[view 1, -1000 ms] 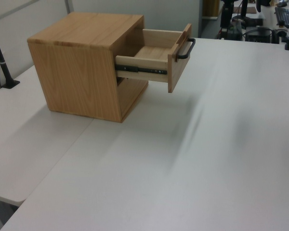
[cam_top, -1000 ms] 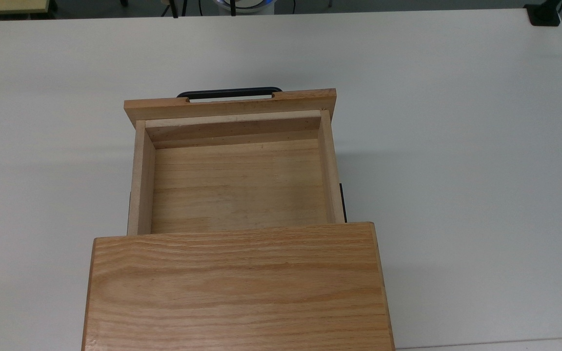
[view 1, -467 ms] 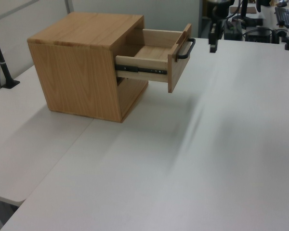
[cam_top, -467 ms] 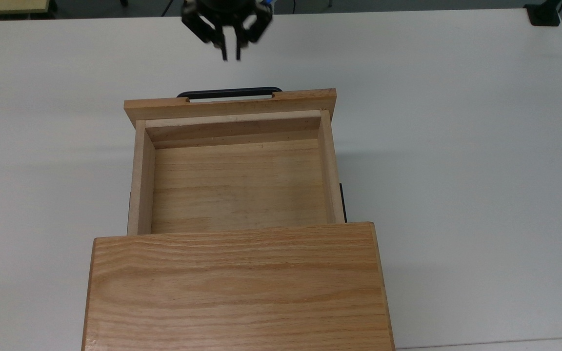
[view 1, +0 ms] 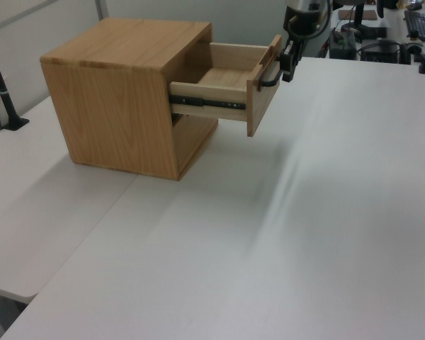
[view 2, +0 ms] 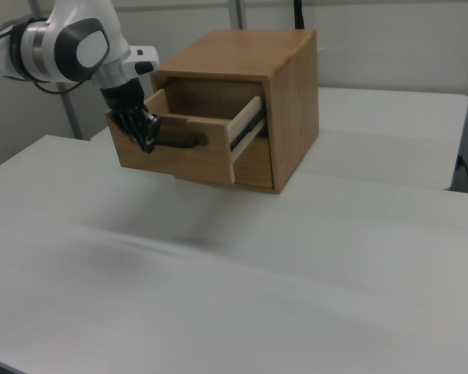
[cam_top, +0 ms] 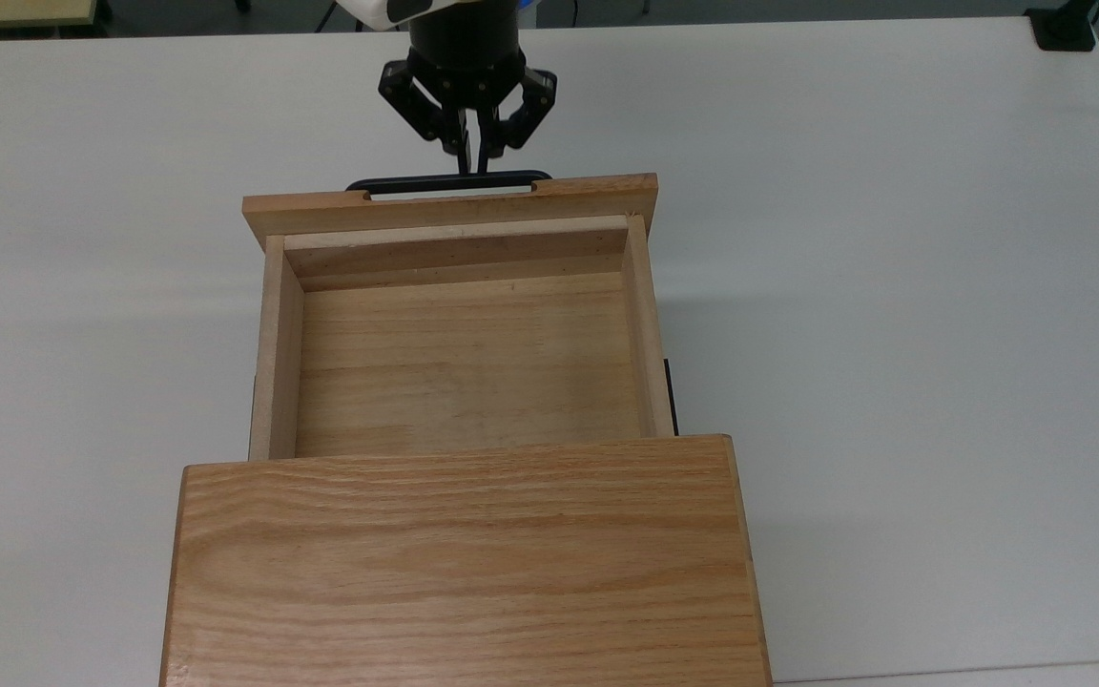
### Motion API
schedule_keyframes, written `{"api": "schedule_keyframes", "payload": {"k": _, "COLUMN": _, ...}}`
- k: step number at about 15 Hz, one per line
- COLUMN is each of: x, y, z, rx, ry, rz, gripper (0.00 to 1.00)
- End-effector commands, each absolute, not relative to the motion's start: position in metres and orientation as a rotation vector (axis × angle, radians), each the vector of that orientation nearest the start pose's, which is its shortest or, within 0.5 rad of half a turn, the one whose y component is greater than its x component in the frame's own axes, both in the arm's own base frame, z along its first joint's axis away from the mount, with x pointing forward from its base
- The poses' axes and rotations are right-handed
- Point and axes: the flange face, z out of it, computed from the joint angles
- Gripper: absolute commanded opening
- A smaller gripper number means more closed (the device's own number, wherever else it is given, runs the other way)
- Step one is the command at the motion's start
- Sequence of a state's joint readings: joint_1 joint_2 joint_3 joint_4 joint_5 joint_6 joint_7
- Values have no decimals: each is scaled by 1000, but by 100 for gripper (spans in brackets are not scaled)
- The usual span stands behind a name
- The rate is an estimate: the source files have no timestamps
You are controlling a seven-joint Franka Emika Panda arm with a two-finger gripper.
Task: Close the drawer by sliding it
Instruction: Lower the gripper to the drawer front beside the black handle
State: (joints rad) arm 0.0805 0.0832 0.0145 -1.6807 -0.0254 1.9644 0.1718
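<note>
Hand (cam_top: 470, 157) pointing at the drawer's front, fingers (cam_top: 462, 145) pressed nearly together. At the fingertips, the black handle (cam_top: 449, 181) — gripped, touching or only very near, cannot tell. Behind the handle, the drawer (cam_top: 459, 353) pulled far out of the cabinet (cam_top: 464, 563), its inside bare wood. In the right view, hand (view 2: 146, 134) at the right view's left end of the handle (view 2: 179, 142), level with the drawer (view 2: 183, 152) front. In the left view, hand (view 1: 286, 65) at the handle (view 1: 271, 74) — drawer (view 1: 230, 88) hanging above the white bench (view 1: 304, 212).
</note>
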Motion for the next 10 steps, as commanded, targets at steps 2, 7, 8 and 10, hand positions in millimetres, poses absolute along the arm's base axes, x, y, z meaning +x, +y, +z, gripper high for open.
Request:
{"api": "schedule_keyframes", "payload": {"k": 2, "x": 628, "y": 62, "z": 551, "rx": -3095, "ry": 173, "rz": -413, "gripper": 14}}
{"api": "schedule_keyframes", "payload": {"k": 7, "x": 666, "y": 66, "z": 555, "rx": -3047, "ry": 275, "rz": -606, "gripper": 14}}
{"api": "schedule_keyframes", "payload": {"k": 8, "x": 675, "y": 66, "z": 555, "rx": -3047, "ry": 287, "rz": -624, "gripper": 14}}
{"api": "schedule_keyframes", "payload": {"k": 10, "x": 689, "y": 66, "z": 553, "rx": -3078, "ry": 273, "rz": -680, "gripper": 14}}
